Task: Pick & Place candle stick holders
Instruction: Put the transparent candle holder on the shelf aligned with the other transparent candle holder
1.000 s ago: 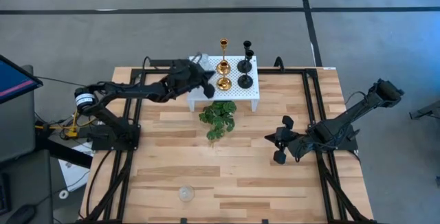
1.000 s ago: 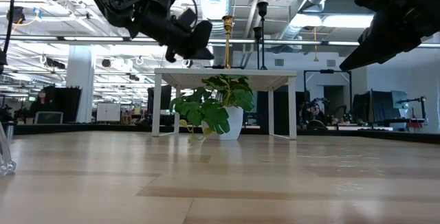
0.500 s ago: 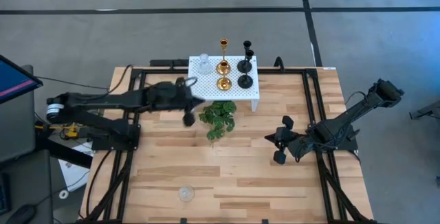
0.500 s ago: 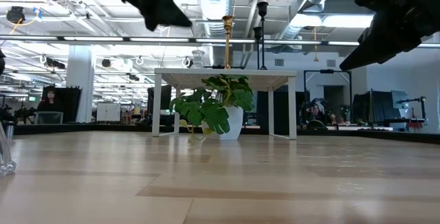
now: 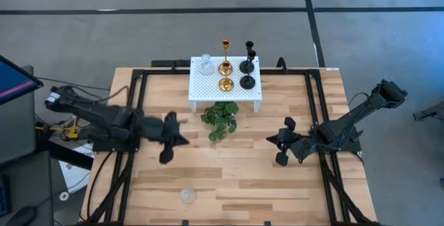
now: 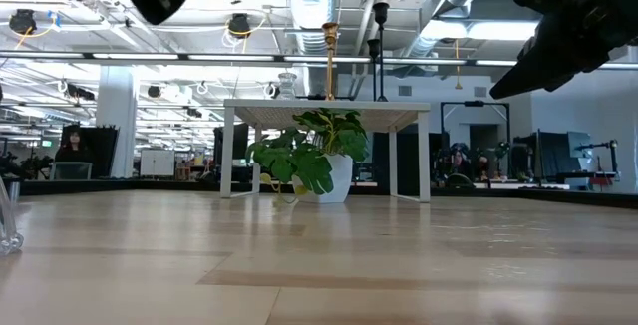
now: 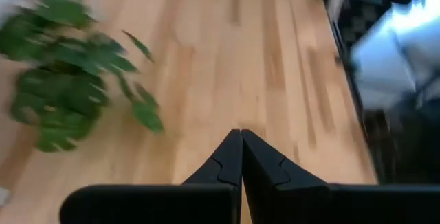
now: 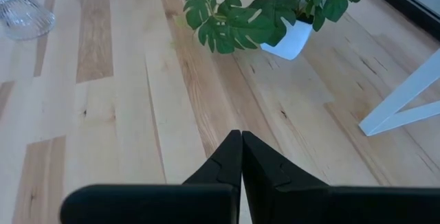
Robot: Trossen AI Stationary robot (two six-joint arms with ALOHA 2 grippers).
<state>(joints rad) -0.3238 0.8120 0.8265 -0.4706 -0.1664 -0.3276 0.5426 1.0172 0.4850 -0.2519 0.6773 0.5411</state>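
Both tools pinched shut, holding nothing: left tool over bare wooden surface, right tool beside the leafy green potted plant.

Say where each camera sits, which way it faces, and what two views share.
High: overhead, straight down; both arms, left gripper.
Low: table height, facing the white stand; arms enter at the top.
Left wrist: behind shut fingers, over bare table.
Right wrist: behind shut right gripper.
All four show the plant.
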